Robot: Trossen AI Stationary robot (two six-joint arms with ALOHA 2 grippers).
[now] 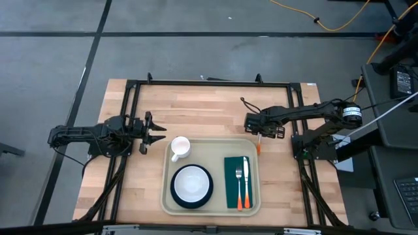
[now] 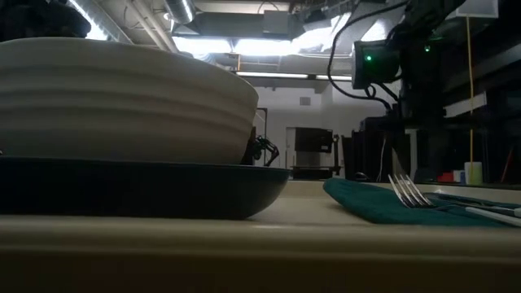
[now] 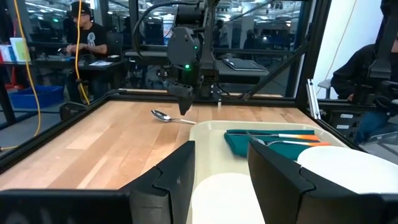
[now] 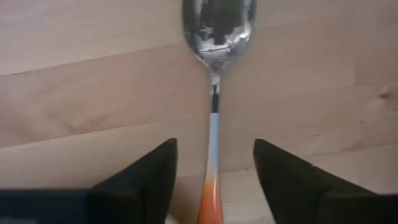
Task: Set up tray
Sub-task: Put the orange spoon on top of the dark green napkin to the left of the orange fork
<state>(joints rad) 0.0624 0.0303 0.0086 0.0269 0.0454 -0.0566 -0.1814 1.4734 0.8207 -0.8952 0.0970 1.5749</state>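
Centrally on the near half of the wooden table lies the tray, carrying a dark plate with a white bowl on its left side, a green napkin with a fork and knife on its right, and a white mug at its far left corner. Just beyond the tray's far right corner, the right end effector hangs over a spoon, fingers parted either side of the handle without touching. Left of the tray, the left end effector waits open and empty.
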